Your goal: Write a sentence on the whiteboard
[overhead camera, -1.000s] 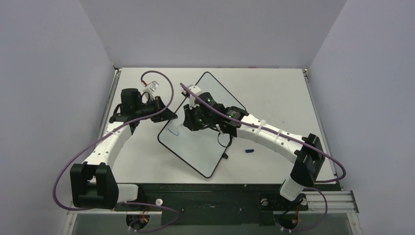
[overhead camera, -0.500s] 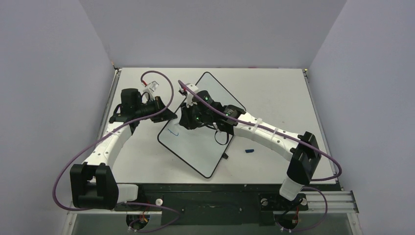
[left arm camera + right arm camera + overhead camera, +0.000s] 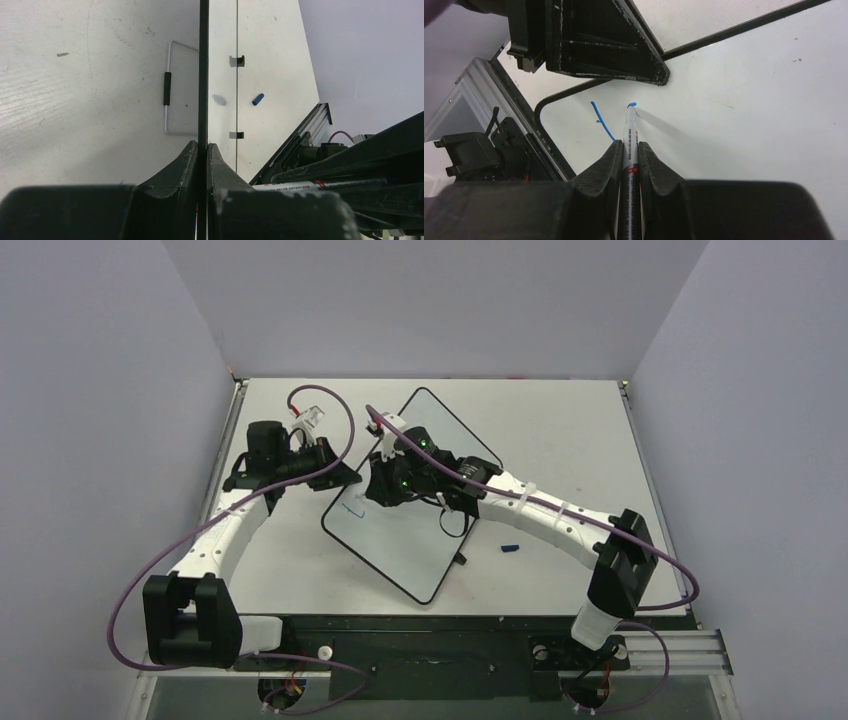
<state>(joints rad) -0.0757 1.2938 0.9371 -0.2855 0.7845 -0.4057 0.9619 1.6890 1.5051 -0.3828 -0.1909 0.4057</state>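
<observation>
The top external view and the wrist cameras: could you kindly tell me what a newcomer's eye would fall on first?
First, the right tool holding a marker tip-down on the tilted whiteboard, beside a short blue stroke. Next, the left tool clamped on the board's far-left edge. A small blue cap lies on the table, right of the board.

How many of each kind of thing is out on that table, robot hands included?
whiteboard: 1
marker: 1
blue cap: 1
robot grippers: 2, the left gripper shut on the whiteboard's edge, the right gripper shut on the marker
Total: 5
</observation>
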